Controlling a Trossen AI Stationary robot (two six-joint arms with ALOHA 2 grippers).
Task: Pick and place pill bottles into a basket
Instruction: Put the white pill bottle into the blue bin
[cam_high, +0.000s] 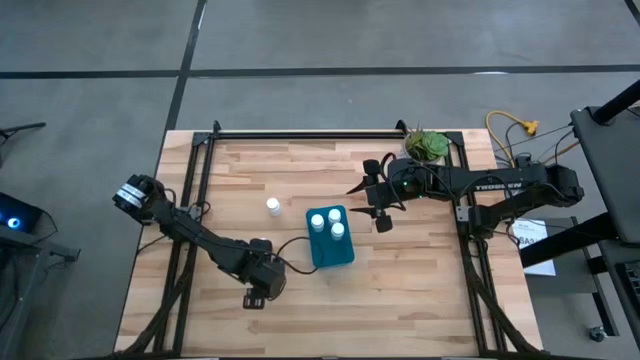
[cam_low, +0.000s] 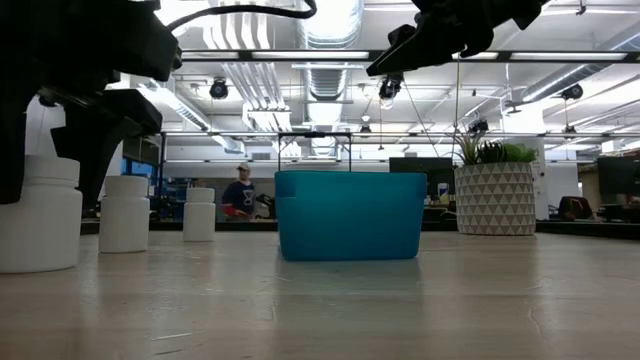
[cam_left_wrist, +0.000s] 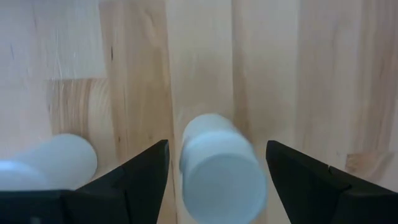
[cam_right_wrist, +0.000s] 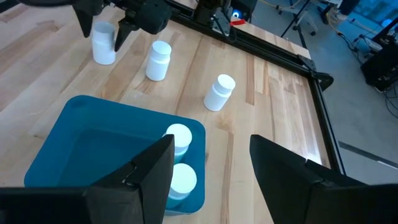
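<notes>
Because left gripper (cam_left_wrist: 217, 180) hangs released with pill bottle (cam_left_wrist: 221, 168) between its fingers, you can clench now; right gripper (cam_right_wrist: 211, 168) waits released above basket (cam_right_wrist: 74, 143).

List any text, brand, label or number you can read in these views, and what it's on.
Right arm: white lettering along the arm in the high view, too small to read with certainty.
Paper sheet beside the table: dark print, too small to read.
Pill bottles: no label or print visible in any view.
Basket: plain teal, no marking.
Plant pot: triangle pattern only, no words.
</notes>
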